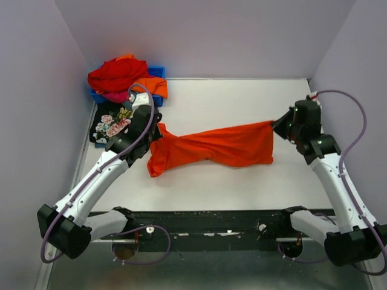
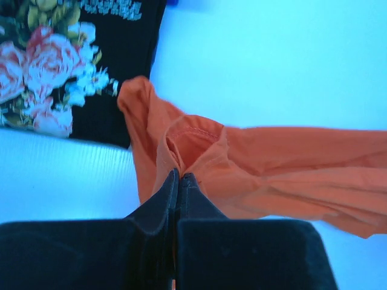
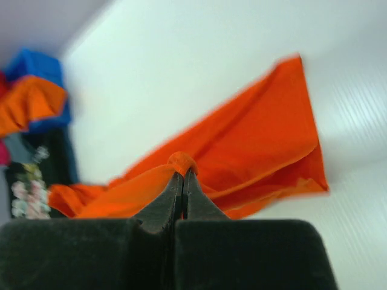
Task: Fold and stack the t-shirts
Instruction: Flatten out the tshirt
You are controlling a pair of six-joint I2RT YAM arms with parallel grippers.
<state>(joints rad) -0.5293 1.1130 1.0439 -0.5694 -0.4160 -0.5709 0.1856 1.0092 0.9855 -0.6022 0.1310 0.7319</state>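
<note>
- Bare table [image 1: 230, 96] — one tee out for work and a small folded stack at the left by the bin. I judge the task to be early.
- The orange t-shirt [image 1: 217, 147] is held up over mid-table, drawn into a rumpled band from 9 to 3 o'clock, not yet folded.
- At 11 o'clock a heap of tees [image 1: 118, 75] in red, orange and pink is piled over the blue bin [image 1: 158, 71]; all are left to do.
- At 10 o'clock the black rose-print t-shirt [image 1: 112, 124] lies folded on top of the small stack, though the arm covers part of it.
- The left gripper [image 2: 180, 176] has its jaws pinched together on a bunched fold at the shirt's 9 o'clock end.
- The right gripper [image 3: 182, 174] has its jaws pinched on a nub of cloth at the 3 o'clock end, with the corner lifted.
- The top view gives the whole span and the heap, but only the wrist views show cloth caught between the fingertips.
</note>
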